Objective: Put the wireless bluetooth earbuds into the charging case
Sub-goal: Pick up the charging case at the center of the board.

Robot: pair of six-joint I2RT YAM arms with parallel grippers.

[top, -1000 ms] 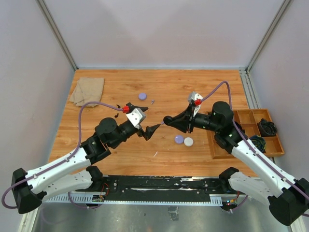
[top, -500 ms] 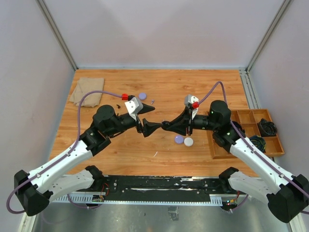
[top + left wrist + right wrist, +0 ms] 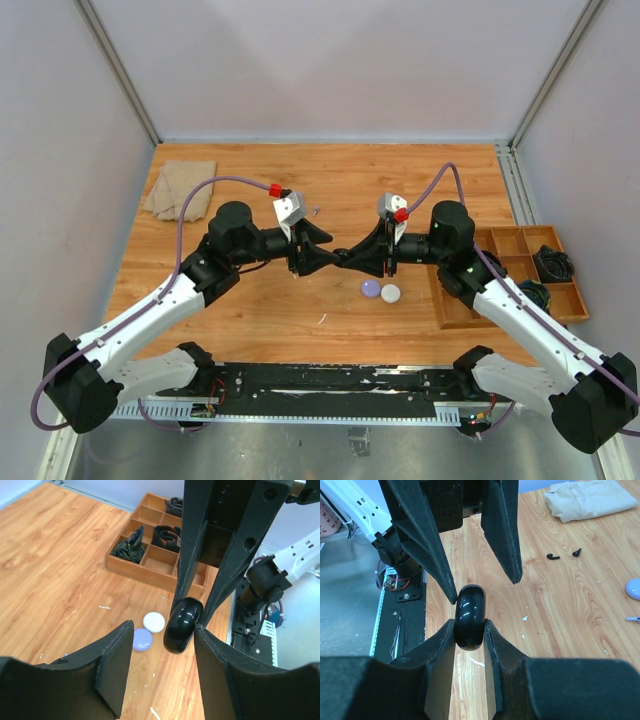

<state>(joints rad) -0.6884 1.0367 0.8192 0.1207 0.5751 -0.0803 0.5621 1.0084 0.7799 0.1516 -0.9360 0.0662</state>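
Above the middle of the desk (image 3: 300,310), the two arms meet tip to tip. The right pincer (image 3: 470,625) is clamped on a round black case (image 3: 470,616), held on edge between its fingers. The left pincer (image 3: 163,634) stands wide, one finger on each side of that case and not pressing on it. From either wrist view the case looks like a closed disc; no seam or lid gap can be made out, so I cannot tell whether it has begun to open. Two black earbuds (image 3: 552,556) lie loose on the wood close to each other, near the folded cloth (image 3: 590,500) and well apart from the case in the air. A white case (image 3: 154,622) and a purple case (image 3: 142,640) sit touching or nearly so on the desk below the pincers, with the wooden tray (image 3: 145,572) beyond them. Judged from this, the task is at an early stage: nothing is seated in any case, and only the lifting of the black case appears done. What looks left is to share the grip or prise the lid open, and then to fetch each tiny earbud and set it in its socket.
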